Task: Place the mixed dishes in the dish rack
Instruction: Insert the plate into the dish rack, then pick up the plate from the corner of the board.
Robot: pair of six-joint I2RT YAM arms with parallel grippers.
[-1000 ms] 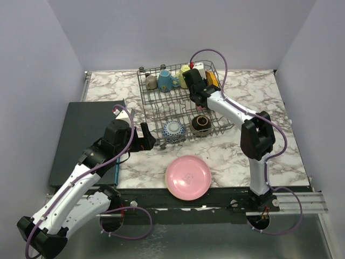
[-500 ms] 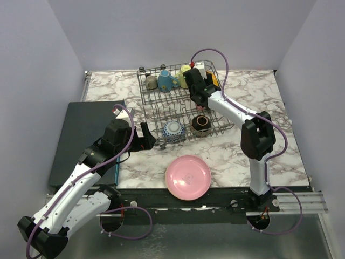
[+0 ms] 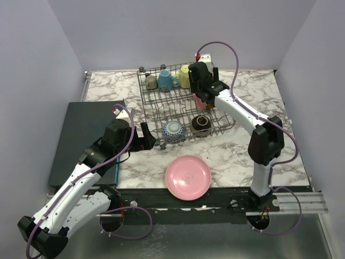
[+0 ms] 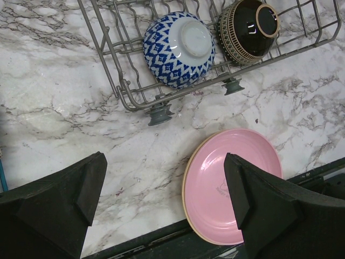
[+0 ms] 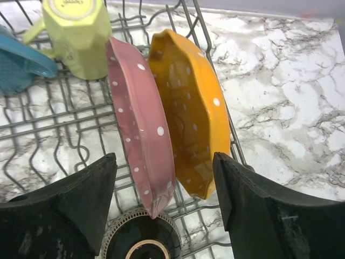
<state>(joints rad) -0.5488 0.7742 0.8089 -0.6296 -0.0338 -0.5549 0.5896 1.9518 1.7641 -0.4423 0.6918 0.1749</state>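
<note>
Moved: right gripper (image 5: 164,189) has lifted off the plates, jaws spread wider.
Dotted plates: pink plate (image 5: 140,124) and orange plate (image 5: 188,113) upright, far right of rack (image 3: 156,102).
Left gripper (image 4: 164,181): wide open, empty.
Plain plate (image 4: 237,178): on table (image 4: 64,108), near edge.

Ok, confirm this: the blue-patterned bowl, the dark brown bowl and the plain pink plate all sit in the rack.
Not quite. The blue-patterned bowl and dark brown bowl sit in the rack; the plain pink plate lies on the table outside it, as the left wrist view shows.
</note>
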